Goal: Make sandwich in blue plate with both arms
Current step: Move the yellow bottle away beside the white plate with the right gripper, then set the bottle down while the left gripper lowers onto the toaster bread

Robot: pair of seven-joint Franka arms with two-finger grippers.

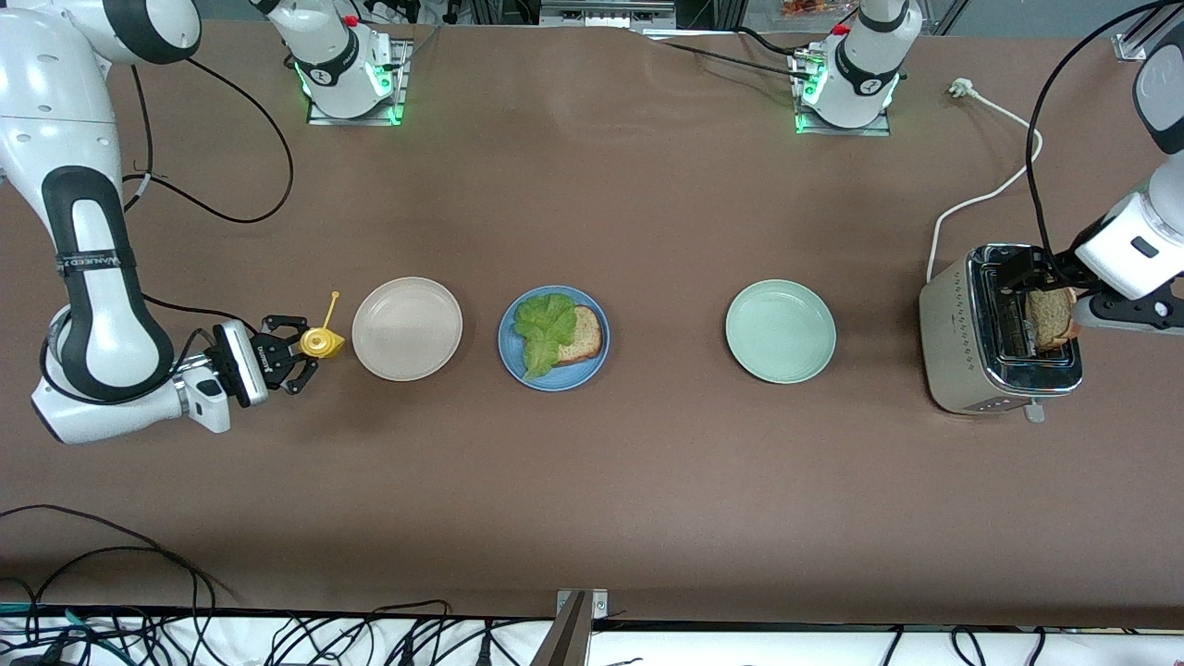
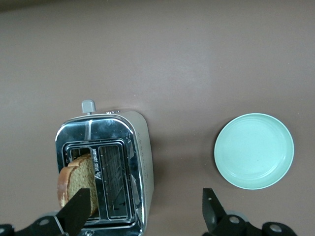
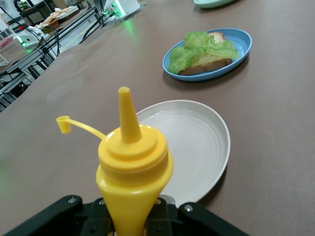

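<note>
Three plates sit in a row across the middle of the brown surface (image 1: 647,481): a cream-white plate (image 1: 407,328) toward the right arm's end, the blue plate (image 1: 553,338) beside it, and a pale green plate (image 1: 780,331) toward the left arm's end. There are two toast slices, one lettuce leaf, one toaster and one yellow squeeze bottle.

One toast slice (image 1: 585,335) lies in the blue plate with the lettuce leaf (image 1: 544,330) draped over most of it, so only the end of the slice toward the left arm's end of the surface shows. The second toast slice (image 2: 78,183) stands tilted in one slot of the silver toaster (image 1: 1004,330), rising above it; its lower part is hidden inside the slot (the other slot looks empty in the left wrist view).

The left hand (image 2: 145,209) hovers over the toaster with its fingers spread wide, one black fingertip (image 2: 78,209) overlapping the raised slice in the left wrist view; whether it touches the bread I cannot tell. In the front view this hand is largely covered by the arm's wrist.

The right hand (image 1: 294,356) is closed around the yellow squeeze bottle (image 3: 132,169) just beside the cream-white plate, toward the right arm's end. The bottle's base is cut off in the right wrist view, and its small cap (image 3: 63,124) dangles open on a strap. The blue plate lies well apart from both hands, with one plate between it and each.
</note>
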